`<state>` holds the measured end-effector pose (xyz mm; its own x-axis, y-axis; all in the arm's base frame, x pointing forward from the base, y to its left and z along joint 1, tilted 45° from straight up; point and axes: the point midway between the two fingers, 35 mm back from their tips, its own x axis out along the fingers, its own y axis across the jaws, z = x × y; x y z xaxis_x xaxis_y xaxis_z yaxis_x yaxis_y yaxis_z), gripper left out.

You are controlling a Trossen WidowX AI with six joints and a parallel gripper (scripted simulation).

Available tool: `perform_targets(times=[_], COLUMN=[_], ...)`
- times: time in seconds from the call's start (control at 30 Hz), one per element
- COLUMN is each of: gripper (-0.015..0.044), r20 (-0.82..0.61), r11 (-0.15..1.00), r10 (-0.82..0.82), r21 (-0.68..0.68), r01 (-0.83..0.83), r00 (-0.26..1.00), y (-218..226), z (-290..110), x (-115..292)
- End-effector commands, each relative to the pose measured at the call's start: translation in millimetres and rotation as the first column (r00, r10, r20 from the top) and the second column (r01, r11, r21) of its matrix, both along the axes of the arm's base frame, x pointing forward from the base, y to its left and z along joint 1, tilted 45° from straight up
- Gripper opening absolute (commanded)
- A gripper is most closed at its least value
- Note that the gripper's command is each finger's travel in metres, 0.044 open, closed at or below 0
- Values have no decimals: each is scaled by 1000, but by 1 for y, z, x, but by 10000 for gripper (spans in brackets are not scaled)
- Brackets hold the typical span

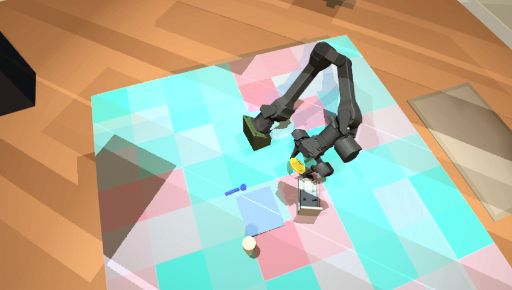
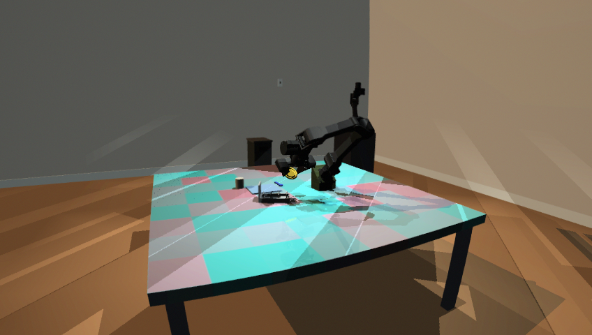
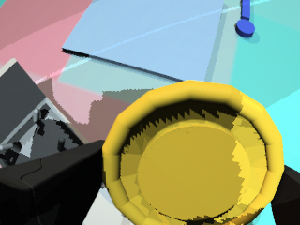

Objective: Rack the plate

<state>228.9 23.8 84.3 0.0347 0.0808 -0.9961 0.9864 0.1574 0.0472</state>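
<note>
My gripper [image 1: 303,166] [image 2: 293,171] [image 3: 193,164] is shut on the yellow plate [image 1: 296,165] [image 2: 291,173] [image 3: 194,163] and holds it by the rim, tilted nearly on edge, in the air. The plate hangs just above the base-side end of the dish rack [image 1: 309,208] [image 2: 271,197] [image 3: 22,97], a small white-walled rack with dark rails that stands on the table. In the wrist view the plate's hollow face fills the middle, with the rack low at the left, partly hidden behind my left finger.
A light blue mat [image 1: 258,209] [image 3: 150,32] lies left of the rack. A blue spoon [image 1: 235,190] [image 3: 246,13] lies beside it. A cream cup [image 1: 249,244] [image 2: 239,182] stands at one corner of the mat. The arm's olive base block [image 1: 255,135] [image 2: 319,178] stands behind.
</note>
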Motion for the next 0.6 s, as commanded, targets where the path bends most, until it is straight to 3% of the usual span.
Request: perform_targets(times=[0.0,0.57], gripper=[0,0], r20=[51,268], r11=[996,917], r10=[49,272], r21=[-77,-363], r01=[-45,-164], r00=[997,924], y=[1,16], z=[-6,-20], x=[2,12])
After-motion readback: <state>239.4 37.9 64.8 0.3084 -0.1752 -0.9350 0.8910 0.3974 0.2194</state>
